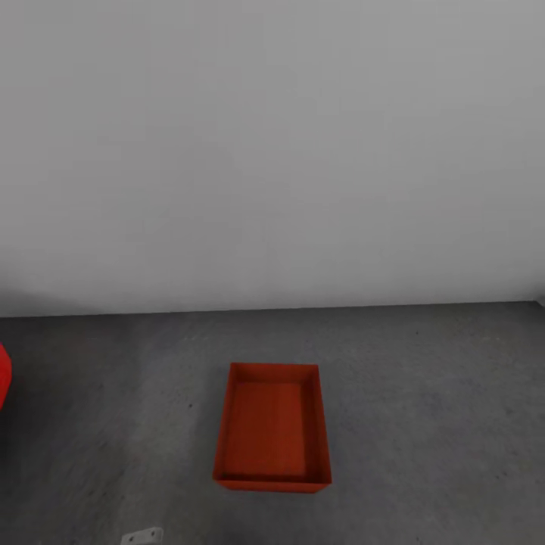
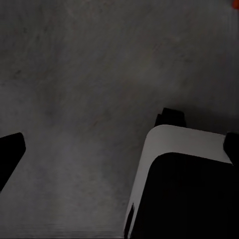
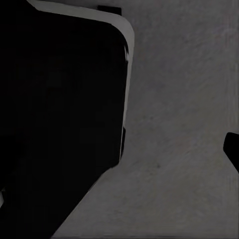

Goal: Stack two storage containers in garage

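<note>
The head view presents a plain white-grey wall (image 1: 272,151) across its upper half, meeting a dark grey, rough concrete-like floor (image 1: 424,393) along a nearly level line. On that floor, near the middle of the lower half, stands one orange-red, shallow rectangular storage container (image 1: 272,428) with thin walls and an open top; its interior is bare, its long sides run away from the camera, and it sits well apart from the wall. At the left edge of the same view a small curved patch of a shiny red body (image 1: 4,375) intrudes, too little of it visible to identify. A small pale grey part (image 1: 142,536) shows at the lower edge, left of centre. The left wrist view shows the same grey floor (image 2: 89,74) from close above, plus a white-edged black panel of the robot's body (image 2: 184,184), a detail the head view does not give; a tiny orange-red speck (image 2: 235,4) touches one corner. The left gripper's dark fingertips (image 2: 11,149) sit at opposite edges of that picture, spread wide with nothing between them. The right wrist view shows floor (image 3: 184,124) and a larger black, white-rimmed body panel (image 3: 59,109). One dark fingertip (image 3: 232,149) of the right gripper enters at an edge; whether that gripper is spread or closed cannot be determined.
</note>
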### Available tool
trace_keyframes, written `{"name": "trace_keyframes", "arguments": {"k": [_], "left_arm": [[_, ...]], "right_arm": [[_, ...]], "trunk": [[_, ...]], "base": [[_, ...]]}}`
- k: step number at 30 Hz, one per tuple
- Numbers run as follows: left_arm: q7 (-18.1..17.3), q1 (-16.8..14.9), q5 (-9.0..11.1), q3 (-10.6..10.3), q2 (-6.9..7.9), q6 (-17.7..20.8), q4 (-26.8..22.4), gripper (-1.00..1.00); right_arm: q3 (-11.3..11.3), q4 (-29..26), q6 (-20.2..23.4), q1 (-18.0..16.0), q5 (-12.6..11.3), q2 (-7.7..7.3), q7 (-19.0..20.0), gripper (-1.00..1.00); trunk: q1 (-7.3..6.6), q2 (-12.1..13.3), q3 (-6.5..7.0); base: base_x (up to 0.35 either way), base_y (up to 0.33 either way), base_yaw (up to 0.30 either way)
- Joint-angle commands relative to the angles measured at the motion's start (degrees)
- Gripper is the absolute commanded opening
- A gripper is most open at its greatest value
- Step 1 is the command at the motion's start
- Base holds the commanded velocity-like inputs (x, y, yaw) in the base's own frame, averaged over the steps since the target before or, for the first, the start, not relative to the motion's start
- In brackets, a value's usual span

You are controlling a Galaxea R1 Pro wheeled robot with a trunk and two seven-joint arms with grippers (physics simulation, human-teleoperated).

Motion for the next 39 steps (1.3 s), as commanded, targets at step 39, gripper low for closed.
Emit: {"name": "trace_keyframes", "arguments": {"k": [39], "left_arm": [[-1.6,3.6,0.2,0.1,-0.04,0.1,0.0,1.0]], "right_arm": [[0.6,0.2,0.2,0.1,-0.6,0.5,0.7,1.0]], "trunk": [[-6.59,12.0,5.35]], "base": [[0.0,0.0,0.0]]}}
